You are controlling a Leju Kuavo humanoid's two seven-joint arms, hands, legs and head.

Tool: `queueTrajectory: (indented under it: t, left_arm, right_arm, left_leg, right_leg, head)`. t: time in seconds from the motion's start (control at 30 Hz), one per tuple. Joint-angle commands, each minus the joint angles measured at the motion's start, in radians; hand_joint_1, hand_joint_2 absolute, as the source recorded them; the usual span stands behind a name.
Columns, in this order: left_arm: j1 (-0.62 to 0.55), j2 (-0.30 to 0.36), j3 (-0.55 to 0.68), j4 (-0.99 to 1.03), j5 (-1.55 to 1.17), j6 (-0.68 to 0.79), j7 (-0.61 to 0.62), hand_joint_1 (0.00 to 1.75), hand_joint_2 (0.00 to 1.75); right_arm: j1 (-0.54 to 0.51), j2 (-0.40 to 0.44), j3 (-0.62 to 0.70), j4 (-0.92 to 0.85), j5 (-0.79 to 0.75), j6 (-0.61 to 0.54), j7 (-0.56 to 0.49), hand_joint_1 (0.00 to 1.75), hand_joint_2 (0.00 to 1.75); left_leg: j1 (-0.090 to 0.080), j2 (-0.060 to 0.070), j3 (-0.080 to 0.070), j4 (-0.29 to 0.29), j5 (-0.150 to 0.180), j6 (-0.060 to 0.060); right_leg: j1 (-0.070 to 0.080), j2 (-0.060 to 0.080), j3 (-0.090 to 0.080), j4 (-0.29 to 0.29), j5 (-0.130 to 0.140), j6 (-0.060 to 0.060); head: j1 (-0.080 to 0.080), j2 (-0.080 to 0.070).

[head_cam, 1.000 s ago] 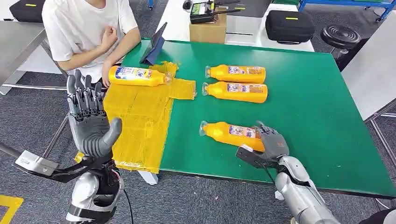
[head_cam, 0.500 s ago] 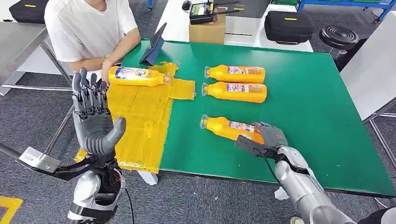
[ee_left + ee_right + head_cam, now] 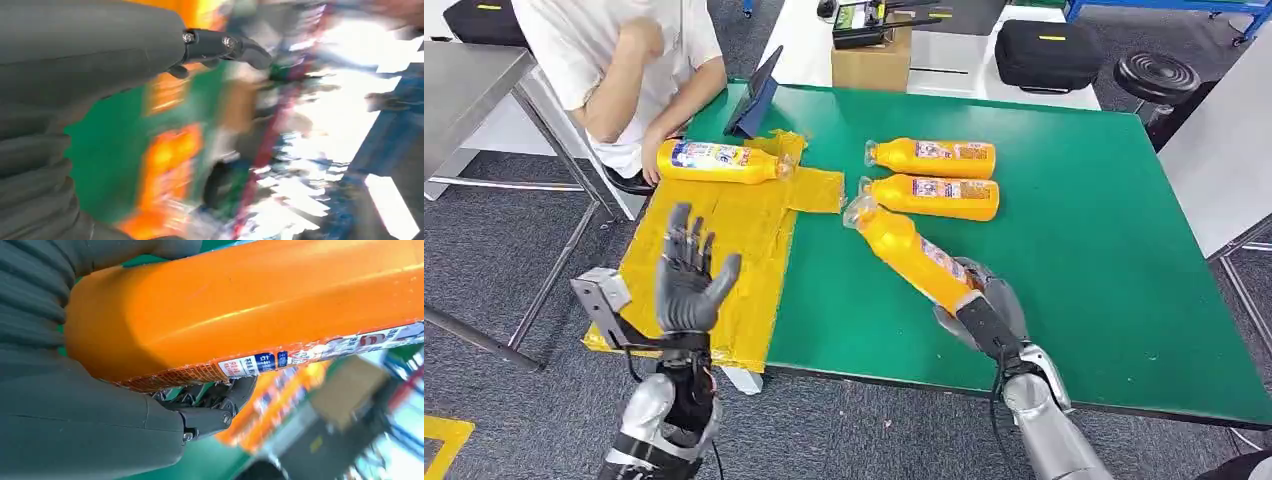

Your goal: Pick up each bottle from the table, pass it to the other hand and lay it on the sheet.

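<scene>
My right hand (image 3: 987, 312) grips the base of an orange bottle (image 3: 911, 254) and holds it lifted off the green table (image 3: 1104, 250), neck tilted up and to the left. The right wrist view shows the same bottle (image 3: 260, 300) close up with my fingers (image 3: 210, 412) wrapped under it. My left hand (image 3: 688, 280) is raised, palm up and fingers spread, holding nothing, in front of the yellow sheet (image 3: 724, 250). One orange bottle (image 3: 719, 161) lies on the sheet's far end. Two more bottles (image 3: 932, 156) (image 3: 934, 196) lie side by side on the table.
A person in a white shirt (image 3: 614, 60) sits at the table's far left corner, one hand near the sheet. A dark tablet (image 3: 754, 100) stands beside the sheet. A cardboard box (image 3: 869, 62) and black cases (image 3: 1044, 55) lie beyond the table.
My right hand has lifted the near bottle off the table and swung its neck up and left. My left hand has dropped lower and moved right, toward the sheet's near edge.
</scene>
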Motion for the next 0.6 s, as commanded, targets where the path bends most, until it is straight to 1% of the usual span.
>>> queueTrajectory:
  t: [0.03, 0.07, 0.1, 0.2, 0.3, 0.33, 0.4, 0.47, 0.5, 0.53, 0.57, 0.6]
  left_arm:
    - [-0.005, 0.001, -0.048, 0.175, 0.032, 0.0, 0.009, 0.0, 1.75]
    - [-0.005, 0.001, -0.048, 0.175, 0.032, 0.0, 0.009, 0.0, 1.75]
    - [-0.007, 0.003, -0.048, 0.17, 0.033, 0.002, 0.015, 0.0, 1.75]
    - [-0.007, 0.003, -0.048, 0.17, 0.033, 0.002, 0.015, 0.0, 1.75]
    - [-0.007, 0.003, -0.048, 0.17, 0.033, 0.002, 0.015, 0.0, 1.75]
    - [0.009, 0.006, -0.062, 0.176, 0.053, -0.017, 0.067, 0.0, 1.75]
    - [0.048, 0.017, -0.135, 0.219, 0.088, -0.078, 0.101, 0.0, 1.75]
    - [0.059, 0.038, -0.219, 0.262, 0.05, -0.089, 0.035, 0.0, 1.75]
    - [0.056, 0.048, -0.252, 0.274, 0.019, -0.086, 0.017, 0.0, 1.75]
    - [0.046, 0.067, -0.293, 0.284, -0.036, -0.07, 0.001, 0.0, 1.75]
    - [0.04, 0.076, -0.305, 0.287, -0.051, -0.071, -0.011, 0.0, 1.75]
    - [0.033, 0.087, -0.32, 0.282, -0.069, -0.085, -0.026, 0.0, 1.75]
  right_arm:
    - [0.059, 0.013, -0.07, -0.143, -0.016, 0.002, 0.0, 1.75, 1.75]
    - [0.059, 0.013, -0.07, -0.143, -0.016, 0.002, 0.0, 1.75, 1.75]
    - [0.057, 0.013, -0.07, -0.139, -0.016, 0.001, -0.001, 1.75, 1.75]
    - [0.057, 0.013, -0.07, -0.139, -0.016, 0.001, -0.001, 1.75, 1.75]
    - [0.057, 0.013, -0.07, -0.139, -0.016, 0.001, -0.001, 1.75, 1.75]
    - [0.068, 0.021, -0.084, -0.156, -0.032, -0.025, -0.029, 1.75, 1.75]
    - [0.109, 0.036, -0.111, -0.255, -0.072, -0.075, -0.07, 1.75, 1.75]
    - [0.138, 0.045, -0.117, -0.344, -0.091, -0.115, -0.083, 1.75, 1.75]
    - [0.148, 0.058, -0.129, -0.381, -0.112, -0.137, -0.093, 1.75, 1.75]
    - [0.156, 0.067, -0.134, -0.414, -0.127, -0.152, -0.099, 1.75, 1.75]
    - [0.159, 0.069, -0.13, -0.431, -0.136, -0.151, -0.097, 1.75, 1.75]
    - [0.154, 0.068, -0.112, -0.437, -0.15, -0.123, -0.086, 1.75, 1.75]
  left_leg:
    - [0.0, 0.001, 0.003, -0.001, -0.002, -0.001]
    - [-0.001, 0.001, 0.001, -0.001, -0.001, -0.001]
    - [-0.001, 0.001, 0.004, -0.001, -0.002, -0.002]
    - [-0.002, 0.0, 0.001, -0.001, -0.001, -0.001]
    - [-0.001, 0.001, 0.005, 0.0, -0.003, -0.002]
    - [-0.001, 0.001, 0.002, -0.001, -0.002, -0.001]
    - [-0.001, 0.001, 0.004, -0.001, -0.003, -0.001]
    - [-0.003, 0.0, 0.002, -0.002, -0.001, 0.0]
    - [-0.002, 0.0, 0.005, -0.001, -0.003, -0.001]
    - [-0.002, 0.0, 0.003, -0.001, -0.002, -0.001]
    - [-0.002, 0.0, 0.005, 0.0, -0.004, -0.002]
    - [-0.002, 0.0, 0.003, -0.001, -0.003, -0.001]
  right_leg:
    - [0.0, 0.0, 0.003, 0.0, -0.002, -0.002]
    - [-0.001, -0.001, 0.001, 0.0, -0.001, -0.002]
    - [-0.001, -0.001, 0.003, 0.0, -0.003, -0.003]
    - [-0.002, 0.0, 0.0, -0.001, -0.002, 0.0]
    - [-0.001, 0.0, 0.004, 0.0, -0.003, -0.001]
    - [-0.001, 0.0, 0.001, 0.0, -0.002, 0.0]
    - [-0.001, 0.0, 0.003, -0.001, -0.003, 0.0]
    - [-0.003, -0.001, 0.001, -0.001, -0.002, 0.001]
    - [-0.002, -0.001, 0.004, -0.001, -0.004, 0.0]
    - [-0.002, 0.0, 0.003, -0.001, -0.004, 0.0]
    - [-0.002, 0.0, 0.005, 0.0, -0.005, -0.001]
    - [-0.002, 0.0, 0.002, 0.0, -0.004, 0.0]
  head:
    - [0.0, 0.0]
    - [0.0, 0.0]
    - [0.0, 0.0]
    - [0.0, 0.0]
    - [0.0, 0.0]
    - [0.0, 0.0]
    - [0.0, 0.0]
    - [0.0, 0.0]
    - [0.0, 0.0]
    - [0.0, 0.0]
    - [0.0, 0.0]
    - [0.0, 0.0]
